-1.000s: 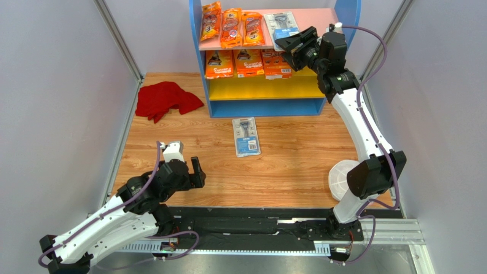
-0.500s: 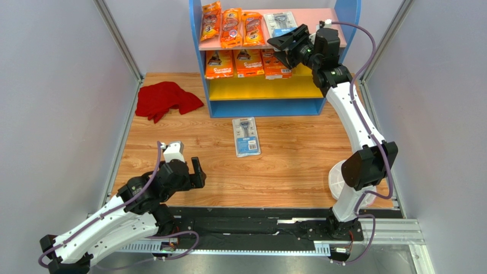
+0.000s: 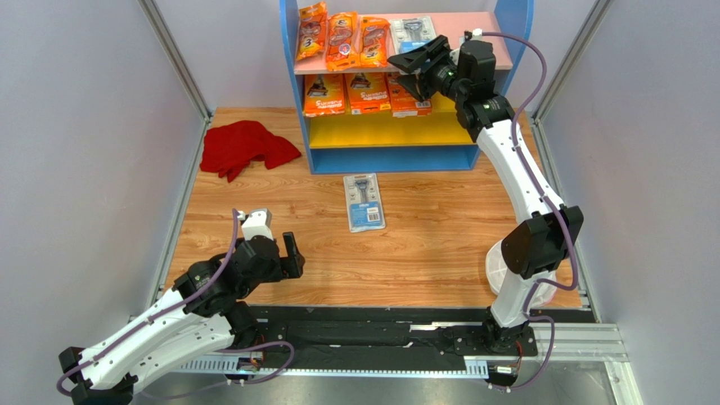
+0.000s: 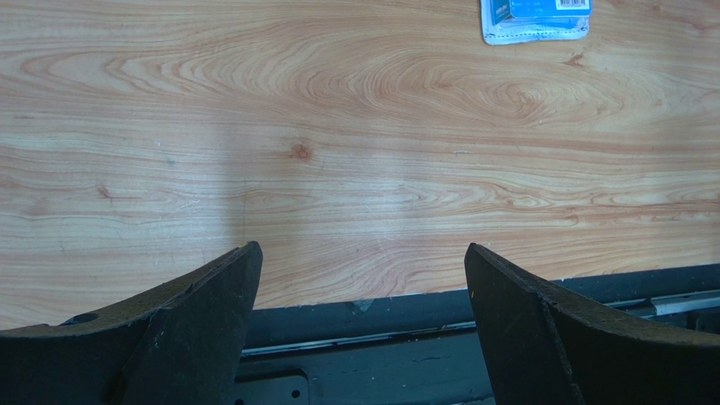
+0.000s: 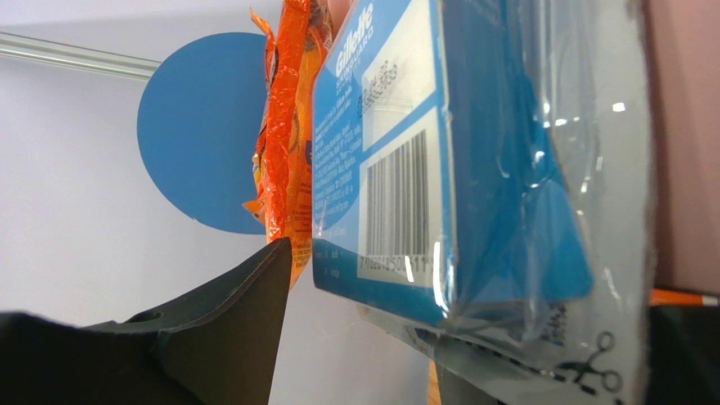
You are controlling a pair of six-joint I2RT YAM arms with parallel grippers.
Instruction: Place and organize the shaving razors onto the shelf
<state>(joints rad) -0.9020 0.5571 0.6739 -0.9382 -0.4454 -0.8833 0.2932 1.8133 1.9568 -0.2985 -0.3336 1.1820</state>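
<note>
The shelf stands at the table's far edge. Three orange razor bags and a grey-blue blister card lie on its pink top board. Three orange razor cards stand on the yellow board below. My right gripper hovers at the front of the top board, open. In the right wrist view the blister card fills the space between the jaws, with a gap beside the left finger. Another blister card lies flat on the table. My left gripper hangs open and empty near the front edge.
A red cloth lies crumpled left of the shelf. A round white dish sits behind the right arm's elbow. Grey walls close in both sides. The left wrist view shows bare wood and the card's corner.
My right gripper has moved left along the front of the top board, and the blister card there has slid a little back and left. The left arm has not moved.
</note>
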